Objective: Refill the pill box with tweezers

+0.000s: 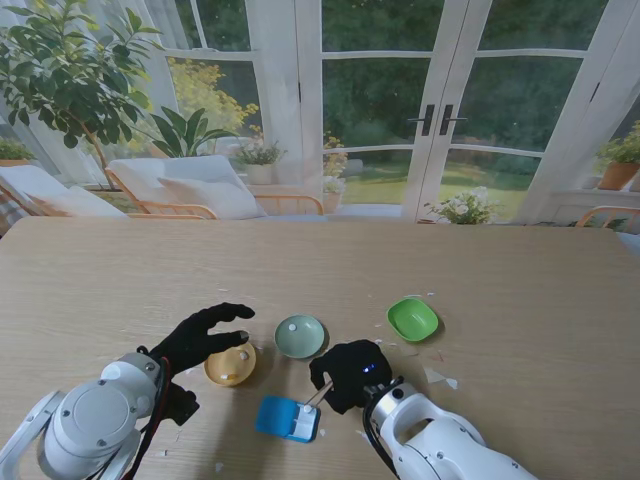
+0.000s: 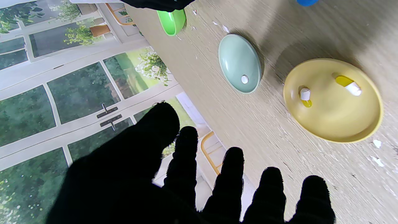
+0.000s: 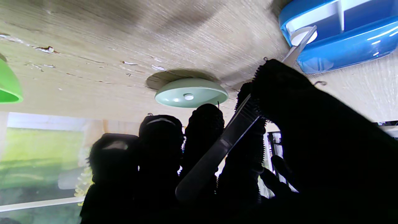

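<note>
Right hand (image 1: 350,375) gripped tweezers (image 3: 217,146), tips holding a white pill (image 3: 303,35) at the blue pill box (image 1: 288,418) rim. Left hand (image 1: 200,338), fingers spread and empty, hovered beside yellow dish (image 1: 230,364). Far tabletop (image 1: 320,260) bare.

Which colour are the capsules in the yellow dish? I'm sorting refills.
Half yellow, half white capsules; clearest in the left wrist view.

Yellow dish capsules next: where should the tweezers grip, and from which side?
Grip the half-yellow, half-white capsule across its narrow middle, coming from straight above. It lies flat in the shallow yellow dish, clear of the other capsule, so the raised rim blocks side approaches.
</note>
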You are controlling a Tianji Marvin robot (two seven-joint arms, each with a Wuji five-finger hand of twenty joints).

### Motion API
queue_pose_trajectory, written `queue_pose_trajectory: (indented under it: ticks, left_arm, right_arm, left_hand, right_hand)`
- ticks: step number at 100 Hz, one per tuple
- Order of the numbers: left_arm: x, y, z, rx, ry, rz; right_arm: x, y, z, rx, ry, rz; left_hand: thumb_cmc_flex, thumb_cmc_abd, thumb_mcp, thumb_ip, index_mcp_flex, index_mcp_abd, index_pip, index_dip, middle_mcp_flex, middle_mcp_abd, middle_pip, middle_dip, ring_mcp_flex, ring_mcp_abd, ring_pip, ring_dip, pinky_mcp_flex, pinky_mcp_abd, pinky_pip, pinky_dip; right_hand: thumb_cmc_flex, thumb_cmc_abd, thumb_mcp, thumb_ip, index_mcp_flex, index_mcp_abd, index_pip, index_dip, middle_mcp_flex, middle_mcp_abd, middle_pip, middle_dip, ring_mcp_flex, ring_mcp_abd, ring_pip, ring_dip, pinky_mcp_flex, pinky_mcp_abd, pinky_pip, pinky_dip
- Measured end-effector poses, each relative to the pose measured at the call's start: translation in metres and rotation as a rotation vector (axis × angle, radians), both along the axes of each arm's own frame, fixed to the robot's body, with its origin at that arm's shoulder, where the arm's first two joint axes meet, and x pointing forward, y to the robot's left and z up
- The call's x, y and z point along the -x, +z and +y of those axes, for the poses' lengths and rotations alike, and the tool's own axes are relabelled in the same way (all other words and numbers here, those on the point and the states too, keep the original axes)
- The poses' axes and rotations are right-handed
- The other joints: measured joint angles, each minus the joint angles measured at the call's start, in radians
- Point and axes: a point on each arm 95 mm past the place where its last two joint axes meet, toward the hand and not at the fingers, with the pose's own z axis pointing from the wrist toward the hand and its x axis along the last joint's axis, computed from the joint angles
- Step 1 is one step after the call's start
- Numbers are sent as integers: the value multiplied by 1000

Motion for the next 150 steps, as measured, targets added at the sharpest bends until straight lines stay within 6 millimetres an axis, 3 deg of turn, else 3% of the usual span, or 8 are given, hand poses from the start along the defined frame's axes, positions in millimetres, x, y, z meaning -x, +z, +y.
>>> queue_pose_trajectory:
  ticks: [125,150]
  left_arm:
    - [-1,0,0,-2,-1,-1]
    - [-1,0,0,-2,-1,-1]
  right_arm:
    - [2,2,1,-31,12,5]
    - [-15,12,8,-110,-56,17]
  left_hand:
    - [0,0,0,0,0,-2,0,0,0,0,0,0,0,0,0,0,0,0,0,0]
    - [0,0,0,0,0,-2,0,0,0,0,0,0,0,0,0,0,0,0,0,0]
  right_hand:
    - [1,17,0,0,-41,12,7,4,-32,-9,0,4,-23,0,0,0,-26,-10,0,0]
    - [1,17,0,0,-38,11,7,4,-32,-9,0,4,-23,0,0,0,-27,-10,0,0]
